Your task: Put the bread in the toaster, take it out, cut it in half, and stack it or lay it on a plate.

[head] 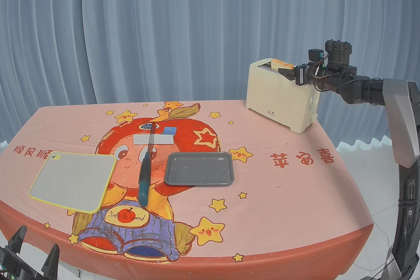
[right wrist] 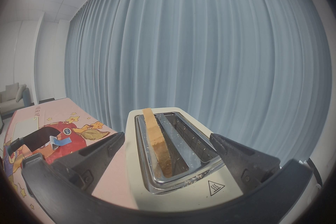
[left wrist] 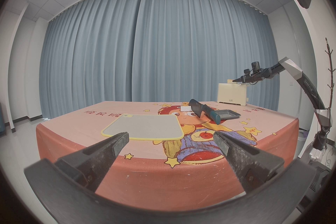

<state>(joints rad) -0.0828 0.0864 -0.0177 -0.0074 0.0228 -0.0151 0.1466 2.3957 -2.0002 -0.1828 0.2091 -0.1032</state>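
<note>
Worktop [head: 271, 206]: toaster [head: 280, 101] at 2 o'clock, bread [head: 282, 63] upright in one slot. I see right pincer [head: 286, 71] released over it; left pincer [left wrist: 171, 144] released, 7 o'clock.

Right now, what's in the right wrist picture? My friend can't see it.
A slice of bread stands in one slot of a cream toaster, poking out the top. The open right gripper hovers close by, with a blue curtain behind.
</note>
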